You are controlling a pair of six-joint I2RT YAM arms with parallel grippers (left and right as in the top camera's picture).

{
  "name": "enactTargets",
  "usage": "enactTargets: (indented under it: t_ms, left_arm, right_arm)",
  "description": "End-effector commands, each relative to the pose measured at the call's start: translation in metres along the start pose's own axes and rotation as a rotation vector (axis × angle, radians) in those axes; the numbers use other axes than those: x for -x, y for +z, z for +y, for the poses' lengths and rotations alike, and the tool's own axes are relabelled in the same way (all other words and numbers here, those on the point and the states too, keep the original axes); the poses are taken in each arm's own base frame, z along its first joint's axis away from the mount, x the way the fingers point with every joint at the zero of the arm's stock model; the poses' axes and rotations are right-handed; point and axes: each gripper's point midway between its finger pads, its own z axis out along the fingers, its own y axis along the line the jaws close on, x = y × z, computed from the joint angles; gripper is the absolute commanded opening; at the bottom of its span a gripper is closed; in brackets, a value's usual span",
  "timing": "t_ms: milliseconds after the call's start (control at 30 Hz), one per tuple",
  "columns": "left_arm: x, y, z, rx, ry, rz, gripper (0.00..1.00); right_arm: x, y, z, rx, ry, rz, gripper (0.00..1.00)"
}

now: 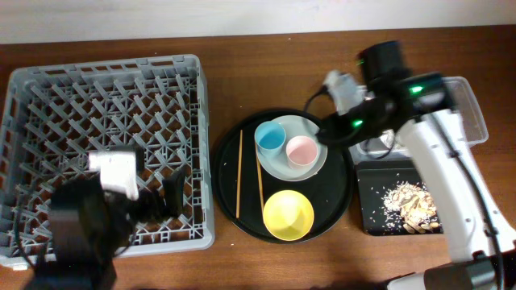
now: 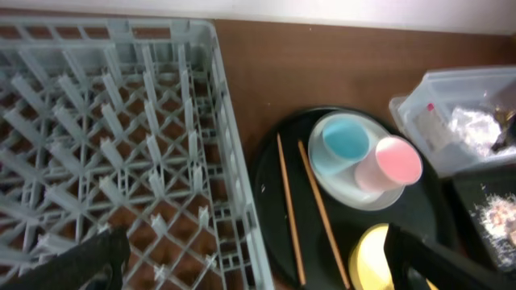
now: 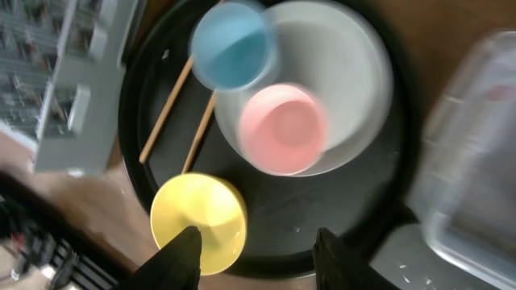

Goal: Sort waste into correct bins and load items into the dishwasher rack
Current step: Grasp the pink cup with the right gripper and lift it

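The grey dishwasher rack (image 1: 105,153) fills the left of the table, with my left gripper (image 1: 173,197) open over its near right corner and nothing between its fingers (image 2: 105,254). On the pale plate (image 1: 302,127) stand a blue cup (image 1: 271,138) and a pink cup (image 1: 302,151). A yellow bowl (image 1: 289,215) sits in front of them. My right gripper (image 3: 258,238) is closing above the plate's right edge, holding nothing. Beige food scraps (image 1: 411,205) lie in the shallow black tray (image 1: 371,201). White tissue (image 2: 476,125) lies in the clear tub (image 1: 472,113).
Plate, cups and bowl all rest on a large round black tray (image 1: 234,201) in the middle. Two wooden chopsticks (image 1: 239,173) lie on its left side. The right arm reaches across the clear tub and the black bin.
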Motion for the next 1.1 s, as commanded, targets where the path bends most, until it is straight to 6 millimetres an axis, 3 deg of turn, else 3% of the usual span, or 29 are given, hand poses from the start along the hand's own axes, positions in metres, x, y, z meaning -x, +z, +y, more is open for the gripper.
enactTargets:
  t_ms: [0,67,167,367,600,733,833,900,1000,1067]
  left_arm:
    - [0.028,0.003,-0.015,-0.065,-0.022,0.081,0.99]
    - [0.037,0.008,-0.037,-0.195,-0.034,0.116,0.99]
    - [0.036,0.016,-0.054,-0.312,-0.050,0.150,0.99]
    - [0.030,0.032,-0.051,-0.318,-0.075,0.212,0.99]
    - [0.028,0.041,-0.049,-0.315,-0.085,0.237,0.99]
    - [0.028,0.041,-0.049,-0.315,-0.085,0.236,0.99]
    - [0.028,0.041,-0.049,-0.315,-0.085,0.236,0.99]
    - [0.028,0.041,-0.050,-0.319,-0.086,0.235,0.99]
    - [0.031,0.039,-0.056,-0.354,-0.084,0.225,0.99]
    - [0.035,0.034,-0.066,-0.421,-0.082,0.212,0.99]
  right_arm:
    - [-0.012,0.033,0.005,-0.089,-0.042,0.064,0.46]
    - [-0.016,0.058,0.010,-0.107,-0.068,0.062,0.46]
    - [-0.019,0.082,0.013,-0.100,-0.098,0.045,0.45]
    - [-0.022,0.120,0.020,-0.088,-0.152,-0.010,0.41]
    - [-0.029,0.147,0.004,-0.136,-0.151,-0.020,0.27]
    - [-0.028,0.148,-0.007,-0.193,-0.149,-0.017,0.25]
    - [-0.027,0.147,-0.008,-0.200,-0.149,-0.018,0.04]
    - [-0.023,0.142,-0.006,-0.197,-0.151,-0.029,0.04]
    - [-0.004,0.109,0.004,-0.192,-0.156,-0.072,0.04]
    - [0.011,0.071,0.019,-0.164,-0.164,-0.117,0.04]
